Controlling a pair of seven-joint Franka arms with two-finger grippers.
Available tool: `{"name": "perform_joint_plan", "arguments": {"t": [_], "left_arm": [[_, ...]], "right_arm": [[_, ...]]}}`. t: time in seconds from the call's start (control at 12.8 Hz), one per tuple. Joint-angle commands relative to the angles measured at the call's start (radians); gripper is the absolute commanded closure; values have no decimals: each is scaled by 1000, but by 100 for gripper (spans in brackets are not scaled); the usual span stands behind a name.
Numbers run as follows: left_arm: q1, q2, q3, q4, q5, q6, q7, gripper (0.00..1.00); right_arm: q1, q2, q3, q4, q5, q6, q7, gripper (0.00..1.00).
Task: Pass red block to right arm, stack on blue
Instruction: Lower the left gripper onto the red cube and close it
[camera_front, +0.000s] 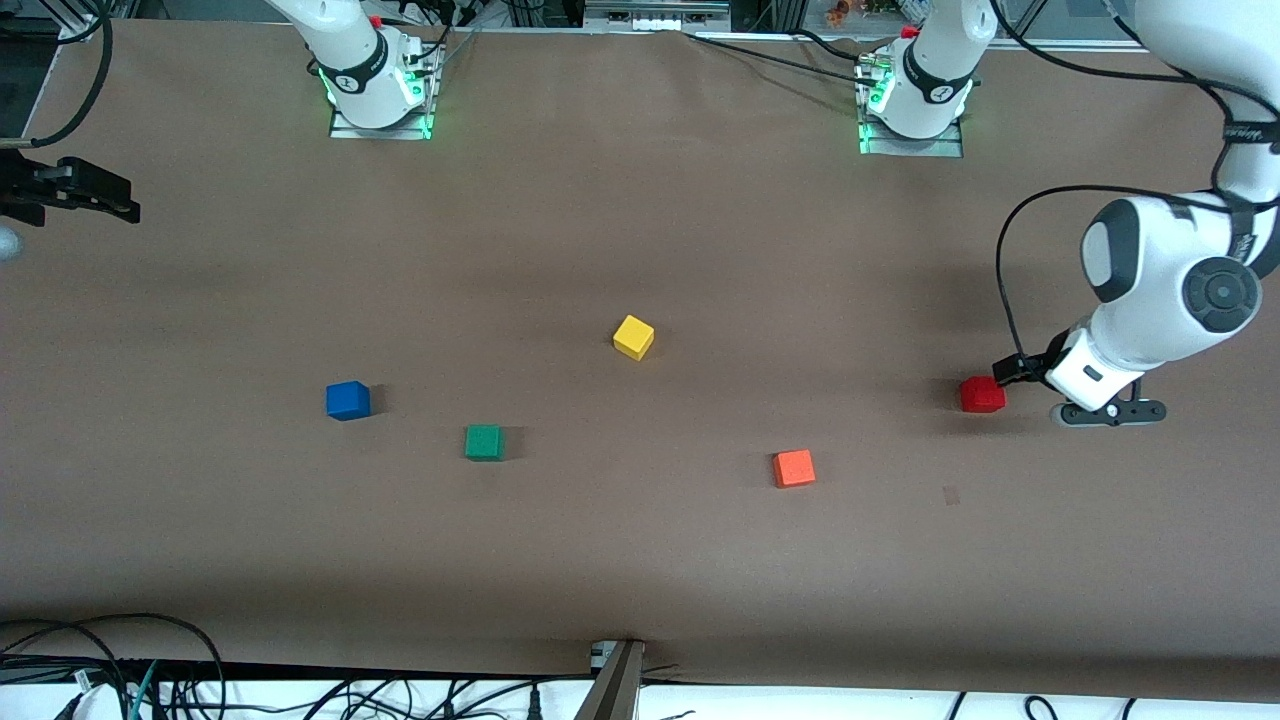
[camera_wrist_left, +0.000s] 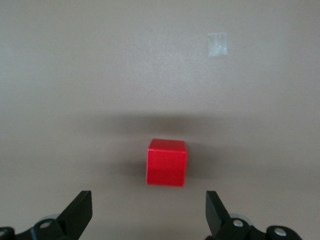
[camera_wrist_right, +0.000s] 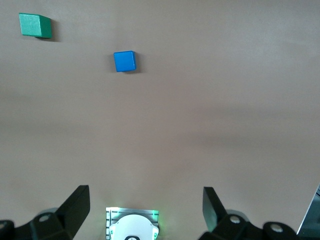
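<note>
The red block (camera_front: 982, 394) is seen on the surface near the left arm's end, just beside the left end effector (camera_wrist_left: 150, 210), whose fingers are spread wide and empty, the block lying ahead between their lines. As a cube, no long axis is presented; one face is turned squarely toward the fingers. The right end effector (camera_wrist_right: 145, 210), also wide open, is kept waiting high above the surface, well apart from the blue cube (camera_front: 347, 400).

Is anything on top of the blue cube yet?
No. The blue cube sits alone on the brown table, top bare. The red block is still on the table by the open left gripper. The right gripper waits, open.
</note>
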Motion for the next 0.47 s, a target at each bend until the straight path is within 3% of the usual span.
{"name": "perform_joint_plan", "arguments": {"t": [0.0,0.39], "left_arm": [[1,20,-5,-60,-24,112,7,0],[-9,99,-7,-87,-24,239,21,0]], "right_arm": [[-9,10,1,25,10,-8,-3,0],[-9,10,1,25,12,-8,-3,0]]}}
